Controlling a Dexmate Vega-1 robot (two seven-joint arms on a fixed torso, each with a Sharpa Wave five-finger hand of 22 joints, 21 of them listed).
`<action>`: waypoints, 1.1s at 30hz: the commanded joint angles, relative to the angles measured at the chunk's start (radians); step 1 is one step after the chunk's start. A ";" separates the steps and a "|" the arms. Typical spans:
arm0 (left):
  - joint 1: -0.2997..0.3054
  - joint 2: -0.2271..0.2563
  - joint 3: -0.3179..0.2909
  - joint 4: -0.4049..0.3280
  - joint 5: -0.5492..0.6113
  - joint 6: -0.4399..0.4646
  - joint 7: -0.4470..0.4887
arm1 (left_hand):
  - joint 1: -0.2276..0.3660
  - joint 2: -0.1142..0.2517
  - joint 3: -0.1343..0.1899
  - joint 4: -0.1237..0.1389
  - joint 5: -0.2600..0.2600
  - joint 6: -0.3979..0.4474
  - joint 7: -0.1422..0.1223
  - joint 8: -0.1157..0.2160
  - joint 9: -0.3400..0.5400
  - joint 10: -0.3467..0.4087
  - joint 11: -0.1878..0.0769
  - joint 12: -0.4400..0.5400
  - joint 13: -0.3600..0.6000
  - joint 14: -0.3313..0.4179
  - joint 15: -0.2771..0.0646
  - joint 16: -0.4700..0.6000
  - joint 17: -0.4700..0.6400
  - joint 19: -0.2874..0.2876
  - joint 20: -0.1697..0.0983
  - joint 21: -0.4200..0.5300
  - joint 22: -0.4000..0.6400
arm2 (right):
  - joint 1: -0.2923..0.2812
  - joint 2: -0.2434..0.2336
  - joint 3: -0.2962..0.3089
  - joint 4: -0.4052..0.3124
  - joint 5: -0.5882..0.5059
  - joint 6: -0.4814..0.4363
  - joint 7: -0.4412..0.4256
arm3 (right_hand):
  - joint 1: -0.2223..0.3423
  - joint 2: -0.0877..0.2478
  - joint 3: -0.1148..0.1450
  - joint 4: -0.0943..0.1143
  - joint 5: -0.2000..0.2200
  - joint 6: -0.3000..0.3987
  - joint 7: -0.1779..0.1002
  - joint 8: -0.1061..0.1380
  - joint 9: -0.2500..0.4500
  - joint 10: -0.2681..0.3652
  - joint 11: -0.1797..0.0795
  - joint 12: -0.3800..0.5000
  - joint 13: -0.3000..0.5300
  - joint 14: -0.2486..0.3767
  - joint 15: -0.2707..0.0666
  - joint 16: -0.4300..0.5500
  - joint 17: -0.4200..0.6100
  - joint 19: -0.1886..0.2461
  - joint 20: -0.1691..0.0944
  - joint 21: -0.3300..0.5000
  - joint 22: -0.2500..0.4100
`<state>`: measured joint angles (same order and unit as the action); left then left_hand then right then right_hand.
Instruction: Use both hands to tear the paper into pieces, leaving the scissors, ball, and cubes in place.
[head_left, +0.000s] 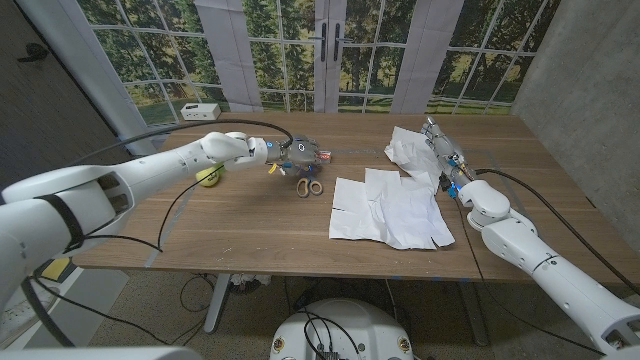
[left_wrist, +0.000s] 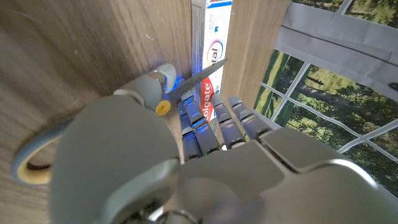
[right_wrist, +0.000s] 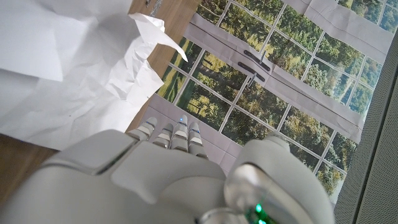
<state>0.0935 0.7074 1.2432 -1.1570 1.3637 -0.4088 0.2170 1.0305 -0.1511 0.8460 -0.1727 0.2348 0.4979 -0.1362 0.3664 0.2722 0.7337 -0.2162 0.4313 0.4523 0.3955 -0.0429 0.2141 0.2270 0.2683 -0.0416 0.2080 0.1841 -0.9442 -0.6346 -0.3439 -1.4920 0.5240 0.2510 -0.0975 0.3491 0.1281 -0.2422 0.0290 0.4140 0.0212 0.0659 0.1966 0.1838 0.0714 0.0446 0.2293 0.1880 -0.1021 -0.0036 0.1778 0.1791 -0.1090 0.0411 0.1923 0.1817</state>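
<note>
The paper (head_left: 390, 208) lies nearest, on the right half of the table (head_left: 230, 225): white sheets overlapping flat, their edges ragged, with a notch in the left sheet. Behind them, toward the far right of the table, a crumpled piece (head_left: 410, 152) lies touching the flat ones. In the right wrist view the crumpled piece (right_wrist: 118, 68) rises in creased folds over a flat sheet.

The right hand (head_left: 447, 160) stands just beside the crumpled piece, on its right, fingers reaching toward the window. In its own wrist view the right hand (right_wrist: 168, 174) has its fingers (right_wrist: 171, 134) side by side and straight, clear of the paper, with nothing between them.

Left of the paper, near the middle of the table, the scissors (head_left: 308, 185) lie with their handles toward the near edge. The left hand (head_left: 292, 155) hovers right over them, at their far end. In the left wrist view the left hand (left_wrist: 205, 168) has its fingers (left_wrist: 214, 124) extended together over a blade of the scissors (left_wrist: 186, 89) and a toothpaste box (left_wrist: 211, 56); whether they grip anything I cannot tell.

A yellow-green ball (head_left: 209, 177) sits under the left forearm. At the far left edge stands a small white box (head_left: 199, 110).
</note>
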 joint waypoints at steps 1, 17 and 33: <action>0.016 0.004 0.003 -0.005 0.014 0.034 0.032 | 0.016 0.002 -0.004 0.000 -0.005 0.107 -0.084 0.021 0.031 0.017 -0.003 0.016 0.014 0.018 -0.180 0.006 0.006 0.012 -0.086 0.007 0.003 | -0.013 -0.002 0.009 -0.010 0.010 0.004 -0.002 | 0.001 0.010 0.004 0.001 -0.001 0.004 -0.002 -0.001 0.002 -0.001 -0.001 -0.003 0.003 -0.008 0.002 0.006 0.002 -0.008 0.005 0.006 0.001; 0.024 0.002 0.009 0.005 0.015 0.051 0.043 | 0.016 -0.017 -0.015 0.000 -0.010 0.133 -0.084 0.032 0.026 0.024 -0.002 0.029 0.028 0.024 -0.175 -0.002 0.006 0.019 -0.087 0.009 0.004 | -0.017 -0.008 0.011 -0.019 0.008 0.003 -0.001 | 0.000 0.012 0.006 0.002 -0.003 0.003 -0.002 -0.002 0.002 0.000 0.000 -0.003 0.003 -0.008 0.002 0.007 0.002 -0.008 0.005 0.006 0.001; 0.043 -0.011 0.017 0.052 0.022 0.100 0.152 | 0.043 0.002 -0.067 0.015 -0.020 0.217 -0.080 0.088 0.036 0.095 -0.002 0.103 0.086 0.126 -0.184 0.021 0.032 0.052 -0.077 0.016 0.007 | -0.015 -0.008 0.006 -0.035 0.004 -0.014 -0.008 | 0.001 0.014 0.009 0.002 -0.005 0.004 -0.001 -0.002 0.002 -0.001 0.002 -0.003 0.003 -0.008 0.001 0.006 0.002 -0.008 0.005 0.006 0.001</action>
<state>0.1295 0.7082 1.2515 -1.1421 1.3809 -0.3332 0.3012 1.0717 -0.1652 0.7948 -0.1623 0.2197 0.5431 -0.0909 0.3897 0.2717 0.7742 -0.1857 0.5145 0.5220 0.4929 -0.0467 0.2219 0.2482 0.3054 -0.0430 0.2157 0.1880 -0.9594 -0.6420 -0.3346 -1.5152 0.5305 0.2503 -0.0990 0.3491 0.1281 -0.2354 0.0303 0.4101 0.0213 0.0659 0.1966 0.1837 0.0714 0.0446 0.2293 0.1880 -0.1020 -0.0036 0.1778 0.1791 -0.1089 0.0411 0.1923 0.1818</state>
